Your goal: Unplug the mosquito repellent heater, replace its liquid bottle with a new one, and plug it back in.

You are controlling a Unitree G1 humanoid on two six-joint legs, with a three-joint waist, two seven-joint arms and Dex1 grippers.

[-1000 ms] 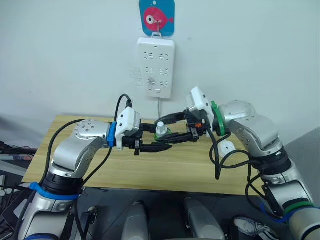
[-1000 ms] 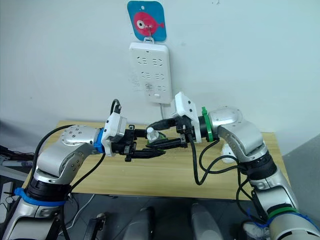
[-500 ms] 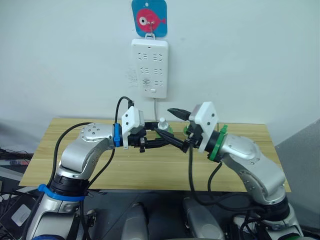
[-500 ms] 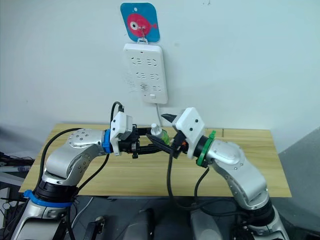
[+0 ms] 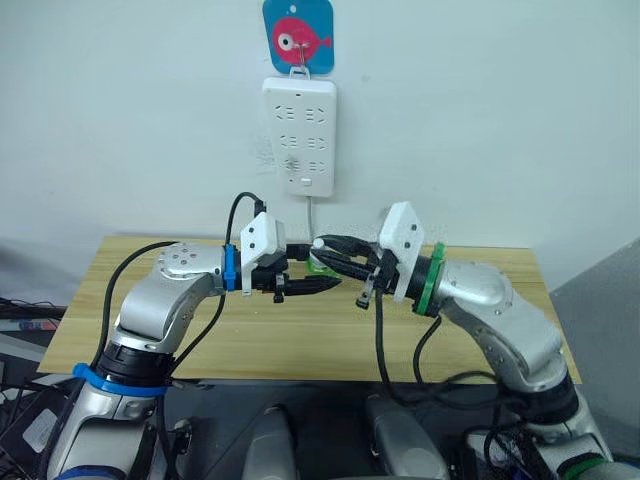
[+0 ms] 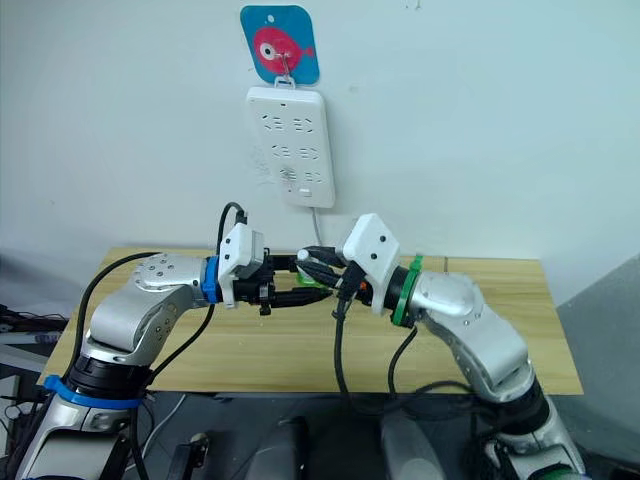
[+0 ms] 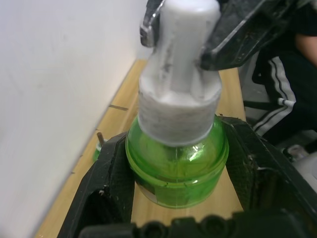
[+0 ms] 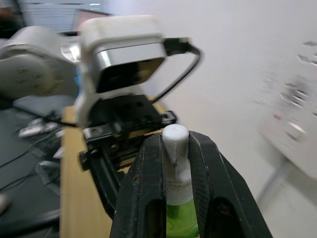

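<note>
Bottle: the new one [image 7: 174, 163], translucent green with a white cap [image 7: 182, 44], is held in the air above the wooden table [image 5: 300, 340], between the two grippers, in front of the wall.
Left gripper [image 7: 174, 198]: its black fingers [image 7: 106, 178] are clamped on the green body of the bottle from both sides.
Right gripper [image 8: 174, 168]: its two black fingers [image 8: 148, 183] are pressed against the white cap, one on each side, touching it.
Wall: a white power strip [image 5: 300, 136] hangs above and behind the grippers, its cord [image 5: 311, 215] running down towards the table; a blue card with a pink fish [image 5: 298, 36] hangs just above it.
In the way: the two grippers meet at the bottle and hide most of it in the head views.
Background: a person's dark trousers with white stripes [image 7: 277, 99] show beside the table's front edge in the left wrist view.
</note>
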